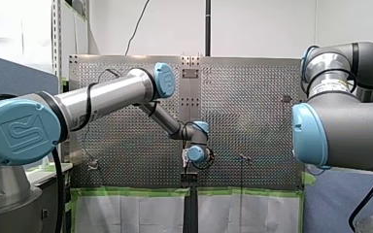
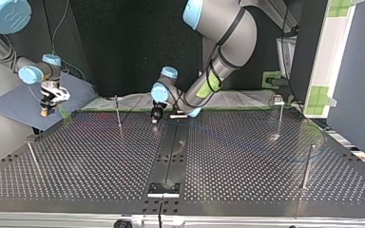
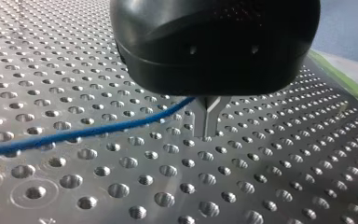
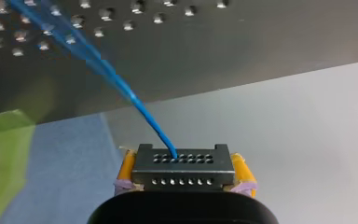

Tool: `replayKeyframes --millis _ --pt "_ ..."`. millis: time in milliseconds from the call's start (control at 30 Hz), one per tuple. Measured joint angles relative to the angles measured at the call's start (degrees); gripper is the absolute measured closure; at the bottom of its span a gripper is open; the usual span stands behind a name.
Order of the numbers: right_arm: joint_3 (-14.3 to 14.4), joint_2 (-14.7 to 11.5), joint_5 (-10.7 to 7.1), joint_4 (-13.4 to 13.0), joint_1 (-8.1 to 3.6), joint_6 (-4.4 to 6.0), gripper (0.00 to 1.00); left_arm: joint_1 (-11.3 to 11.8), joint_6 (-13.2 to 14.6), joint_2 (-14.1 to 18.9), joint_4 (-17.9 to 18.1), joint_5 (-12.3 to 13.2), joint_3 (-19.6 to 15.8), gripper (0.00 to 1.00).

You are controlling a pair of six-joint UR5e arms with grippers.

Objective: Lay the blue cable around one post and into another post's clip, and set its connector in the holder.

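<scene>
In the left wrist view my left gripper (image 3: 209,123) is shut on the blue cable (image 3: 98,130), its metal fingers meeting just above the perforated plate. The cable trails away to one side over the holes. In the right wrist view my right gripper (image 4: 184,163) is shut on the black connector (image 4: 182,176), held between yellow pads (image 4: 127,169), and the blue cable (image 4: 140,109) leaves the connector's face. In the top view my left gripper (image 2: 155,118) is low near the table's far middle. My right gripper (image 2: 46,108) hangs beyond the table's far left corner.
Thin upright posts stand on the table in the top view: one near my left gripper (image 2: 118,112), a clip-topped post at the right (image 2: 279,118), another at the near right (image 2: 307,166), and a leaning rod at the left (image 2: 33,157). A small bracket (image 2: 163,189) sits on the centre strip.
</scene>
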Motion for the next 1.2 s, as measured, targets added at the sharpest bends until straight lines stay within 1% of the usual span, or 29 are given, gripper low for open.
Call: replayKeyframes --millis 67,167,300,400,433,467,500,533,567,600,633,667,733,767,800,833,867,933,1033,1200 --pt "-0.8 0.2 0.17 0.2 0.10 0.07 1.00 0.0 0.0 0.0 -0.1 0.0 -0.1 1.00" --pt "-2.2 0.9 0.89 0.8 0.42 0.04 1.00 0.0 0.2 0.0 -0.1 -0.1 -0.5 1.00" --pt "-4.3 2.1 1.79 2.5 0.75 -0.15 1.00 0.0 0.5 0.0 0.0 -0.1 -1.3 1.00" --pt "-5.8 2.5 2.05 4.0 0.94 -0.44 1.00 0.1 1.0 0.0 0.1 -0.2 -2.0 1.00" --pt "-6.3 2.6 2.09 4.4 0.97 -0.56 1.00 0.1 1.2 0.1 0.1 -0.2 -2.2 0.97" --pt "-6.8 2.6 2.11 4.9 1.01 -0.67 1.00 0.1 1.5 0.1 0.1 -0.2 -2.5 0.97" --pt "-7.4 2.6 2.12 5.5 1.07 -0.79 1.00 0.1 1.9 0.1 0.1 -0.2 -2.7 0.82" --pt "-7.9 2.7 2.13 6.0 1.11 -0.91 1.00 0.0 2.2 0.1 0.1 -0.2 -2.9 0.71" --pt "-8.4 2.7 2.15 6.4 1.17 -1.09 1.00 0.0 2.6 0.1 0.1 -0.2 -3.0 0.71" --pt "-9.0 2.7 2.19 6.8 1.25 -1.37 1.00 -0.1 3.0 0.1 0.1 -0.2 -3.1 0.60" --pt "-9.4 2.7 2.21 7.2 1.33 -1.61 1.00 -0.2 3.5 0.1 0.1 -0.4 -3.2 0.46" --pt "-9.7 2.7 2.24 7.4 1.43 -1.80 1.00 -0.3 3.9 0.1 0.1 -0.6 -3.3 0.46" --pt "-10.0 2.7 2.26 7.9 1.72 -2.12 1.00 -0.6 4.9 0.2 0.0 -1.1 -3.4 0.29" --pt "-10.1 2.7 2.27 8.1 1.83 -2.23 1.00 -0.8 5.3 0.2 0.0 -1.2 -3.4 0.29" --pt "-10.2 2.8 2.29 8.3 1.97 -2.38 1.00 -0.9 5.6 0.3 0.0 -1.3 -3.5 0.23" --pt "-10.2 2.8 2.31 8.5 2.09 -2.53 1.00 -1.1 6.2 0.4 0.0 -1.2 -3.7 0.13" --pt "-10.3 2.8 2.35 8.7 2.20 -2.69 1.00 -1.2 6.6 0.6 0.0 -1.0 -4.0 0.13" --pt "-10.3 2.8 2.59 9.1 2.43 -3.00 1.00 -1.4 7.4 1.0 0.1 -0.3 -4.8 0.01" --pt "-10.3 2.8 3.14 9.6 2.76 -3.31 1.00 -1.6 7.8 2.0 0.3 0.4 -6.2 0.01" --pt "-10.2 2.8 3.84 10.8 3.20 -3.92 1.00 -1.9 7.9 4.2 0.8 -0.1 -8.7 0.01"
